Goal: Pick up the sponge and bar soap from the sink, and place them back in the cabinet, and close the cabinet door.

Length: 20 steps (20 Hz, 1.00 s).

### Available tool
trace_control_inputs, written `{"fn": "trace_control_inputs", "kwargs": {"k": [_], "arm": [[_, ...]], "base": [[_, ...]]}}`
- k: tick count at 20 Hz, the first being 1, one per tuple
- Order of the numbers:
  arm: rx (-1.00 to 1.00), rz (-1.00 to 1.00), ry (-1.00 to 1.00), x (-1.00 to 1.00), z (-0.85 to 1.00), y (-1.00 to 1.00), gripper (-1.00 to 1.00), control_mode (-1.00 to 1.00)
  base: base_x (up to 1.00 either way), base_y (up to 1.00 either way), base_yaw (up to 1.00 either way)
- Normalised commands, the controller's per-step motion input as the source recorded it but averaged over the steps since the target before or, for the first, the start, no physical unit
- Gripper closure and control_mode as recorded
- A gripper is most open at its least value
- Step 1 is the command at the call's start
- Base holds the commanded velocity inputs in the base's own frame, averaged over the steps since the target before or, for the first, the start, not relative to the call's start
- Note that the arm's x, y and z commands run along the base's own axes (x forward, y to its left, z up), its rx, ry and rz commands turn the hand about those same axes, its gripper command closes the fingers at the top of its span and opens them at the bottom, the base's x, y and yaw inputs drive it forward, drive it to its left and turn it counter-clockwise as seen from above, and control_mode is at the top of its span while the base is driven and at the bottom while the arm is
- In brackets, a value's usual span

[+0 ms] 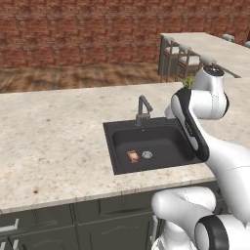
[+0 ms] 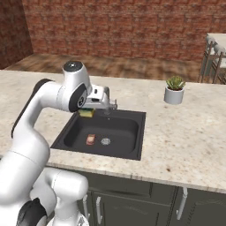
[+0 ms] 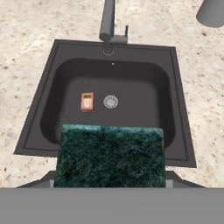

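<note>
Green-faced and yellow-bodied, the sponge (image 2: 87,113) is found lifted clear of the sink (image 2: 137,132), gripped in the closed tool (image 2: 90,110) above the basin's rear left part near the faucet (image 2: 107,102). The grip is judged firm, since the sponge hangs free beneath the hand with nothing under it.

The bar soap (image 1: 133,156) is left lying flat on the basin floor, just beside the drain (image 1: 147,155) and apart from it. The task is therefore assessed as at an early stage: one item is picked up, none is stowed. The sponge is yet to be carried to the cabinet, the soap yet to be fetched and stowed, and the door yet to be closed.

In the hand view the sponge's dark green face (image 3: 110,155) is seen close up across the lower part, with soap and drain beyond. In the right base view the yellow body and a potted plant (image 2: 175,89) on the tabletop (image 2: 185,132) toward its far right edge are shown. In the left base view the tool is masked by the arm, while stools (image 1: 188,57) at a second counter are recorded.
</note>
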Motion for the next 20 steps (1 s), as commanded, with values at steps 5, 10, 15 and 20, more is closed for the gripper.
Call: {"fn": "trace_control_inputs", "kwargs": {"k": [5,10,15,20], "arm": [[0.0,0.0,0.0,-0.28,0.39,0.09,1.0,-1.0],[0.0,0.0,0.0,-0.3,0.2,0.23,1.0,-1.0],[0.0,0.0,0.0,-0.32,0.15,0.31,1.0,-1.0],[0.0,0.0,0.0,-0.1,0.35,0.17,1.0,-1.0]], "base": [[0.0,0.0,0.0],[0.0,0.0,0.0],[0.0,0.0,0.0],[0.0,0.0,0.0]]}}
